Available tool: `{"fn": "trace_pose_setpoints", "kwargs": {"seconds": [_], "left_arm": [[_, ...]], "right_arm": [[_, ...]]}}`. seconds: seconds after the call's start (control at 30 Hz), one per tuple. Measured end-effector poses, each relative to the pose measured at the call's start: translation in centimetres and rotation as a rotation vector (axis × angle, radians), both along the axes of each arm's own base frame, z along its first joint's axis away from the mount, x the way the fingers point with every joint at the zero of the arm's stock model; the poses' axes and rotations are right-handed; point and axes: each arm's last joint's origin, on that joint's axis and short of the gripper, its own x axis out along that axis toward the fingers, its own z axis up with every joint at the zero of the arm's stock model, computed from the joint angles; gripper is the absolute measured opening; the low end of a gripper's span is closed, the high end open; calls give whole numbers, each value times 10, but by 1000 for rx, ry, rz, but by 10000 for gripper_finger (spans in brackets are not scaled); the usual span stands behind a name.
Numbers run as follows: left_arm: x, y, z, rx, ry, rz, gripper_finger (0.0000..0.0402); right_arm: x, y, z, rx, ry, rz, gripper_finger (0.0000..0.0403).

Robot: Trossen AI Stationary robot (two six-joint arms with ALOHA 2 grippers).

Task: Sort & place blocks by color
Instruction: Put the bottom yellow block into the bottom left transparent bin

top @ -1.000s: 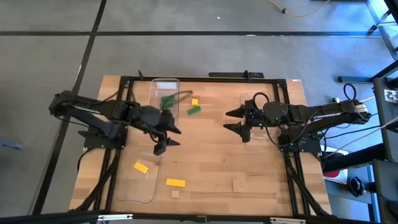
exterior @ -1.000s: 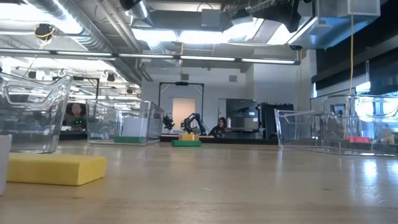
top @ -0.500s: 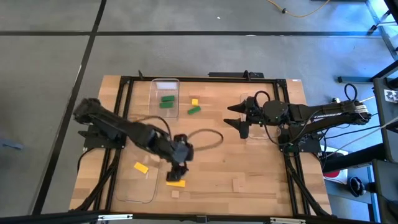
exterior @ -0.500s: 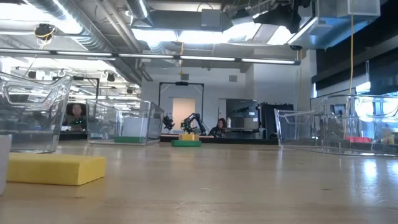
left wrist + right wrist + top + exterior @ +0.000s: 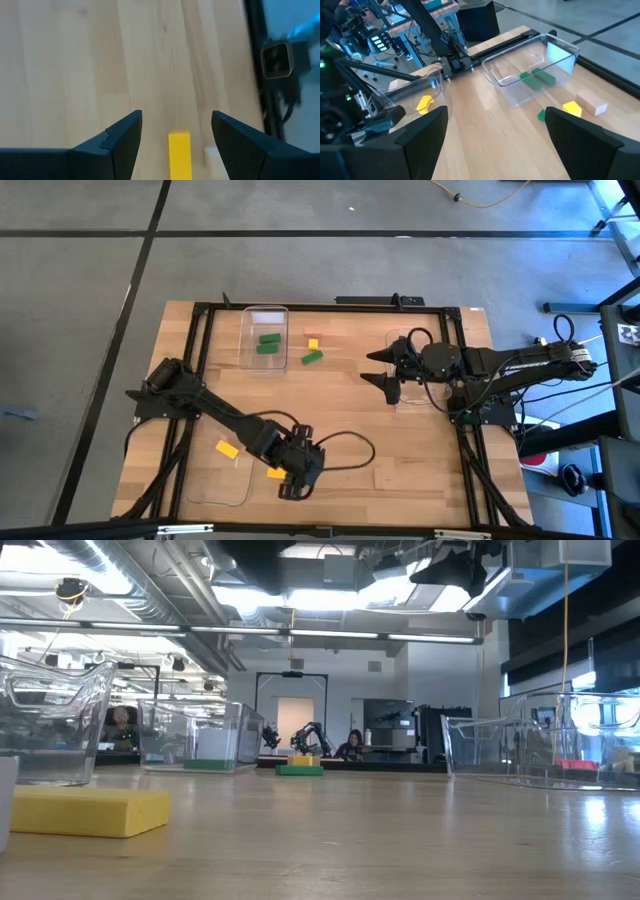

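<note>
The left gripper (image 5: 291, 480) hangs low over the near middle of the wooden table (image 5: 400, 430), fingers spread apart and holding nothing. In the left wrist view a long yellow block (image 5: 179, 154) lies on the bare wood between the two fingers (image 5: 119, 142) — its long axis runs straight along the line the gripper points, one short end toward the camera. A tiny pale tan cube (image 5: 211, 156) sits just beside it. From above, only a sliver of that yellow block (image 5: 275, 473) shows at the gripper's edge.

A second yellow block (image 5: 227, 449) lies tilted inside the near clear tray (image 5: 215, 490). The far clear tray (image 5: 250, 358) holds two green blocks (image 5: 267, 343); a third green block (image 5: 312, 358) rests slantwise on the table just outside it, near a pale tan block (image 5: 312, 343).

The right gripper (image 5: 383, 368) waits over the table's right side — its fingers are wide apart and empty.
</note>
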Motion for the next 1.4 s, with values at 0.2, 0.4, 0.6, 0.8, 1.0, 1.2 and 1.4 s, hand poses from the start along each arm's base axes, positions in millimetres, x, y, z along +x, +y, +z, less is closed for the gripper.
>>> {"fn": "trace_pose_setpoints", "kwargs": {"seconds": [0.2, 0.4, 0.6, 0.8, 1.0, 1.2, 1.4], "left_arm": [[-2, -14, -17, 5, 66, -53, 231], [4, -21, -43, 38, 114, -47, 231], [9, -22, -75, 32, 234, -40, 231], [11, -22, -92, 47, 295, -35, 231], [10, -21, -99, 56, 339, -40, 231], [12, -20, -98, 65, 319, -33, 231], [15, -18, -111, 55, 354, -27, 231]], "right_arm": [[-1, 0, -3, 21, 24, -9, 335], [-2, 0, -5, 20, 51, -9, 335], [-2, 0, -6, 58, 50, -24, 335], [1, 0, -10, 61, 72, -27, 335], [5, 1, -14, 58, 91, -27, 335], [7, 1, -16, 56, 101, -27, 335], [8, 1, -16, 53, 102, -26, 335]]}}
